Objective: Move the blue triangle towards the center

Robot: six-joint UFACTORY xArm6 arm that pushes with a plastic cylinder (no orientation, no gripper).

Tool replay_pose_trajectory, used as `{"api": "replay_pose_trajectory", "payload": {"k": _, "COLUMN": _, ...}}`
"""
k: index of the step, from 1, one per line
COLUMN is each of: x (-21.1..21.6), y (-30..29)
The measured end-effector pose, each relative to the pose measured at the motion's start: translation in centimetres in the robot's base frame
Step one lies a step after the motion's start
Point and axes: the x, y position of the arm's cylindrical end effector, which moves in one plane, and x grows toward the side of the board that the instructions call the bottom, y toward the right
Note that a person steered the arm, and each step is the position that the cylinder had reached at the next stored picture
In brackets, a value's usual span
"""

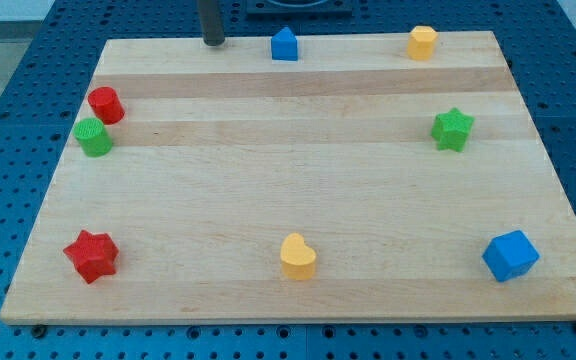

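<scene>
Blue triangle block, a small plastic piece with a peaked top, sits at the view's top edge of the pale wooden table, a little left of the middle of that edge.

My tip, the lower end of the dark rod, rests on the table at the same top edge, to the view's left of the blue triangle block and apart from it, with bare wood between them. The arm carries no pincer, so nothing is held; the rod only stands on the table.

A yellow plastic block with flat facets stands further along the top edge toward the view's right, well apart from the blue triangle block. A green star-shaped block lies near the right edge, below the yellow one. A blue cube sits near the bottom right corner. A yellow heart-shaped block is near the bottom edge, roughly below the blue triangle block. A red star-shaped block is at the bottom left. On the left edge, a red cylinder and a green cylinder stand just beside each other.

No block lies between the blue triangle block and the middle of the table.
</scene>
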Motion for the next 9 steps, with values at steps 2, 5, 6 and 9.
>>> {"api": "replay_pose_trajectory", "payload": {"k": 2, "x": 0.1, "y": 5.1}}
{"api": "replay_pose_trajectory", "payload": {"k": 5, "x": 0.1, "y": 13.4}}
{"api": "replay_pose_trajectory", "payload": {"k": 6, "x": 0.2, "y": 13.5}}
{"api": "replay_pose_trajectory", "payload": {"k": 9, "x": 1.6, "y": 12.7}}
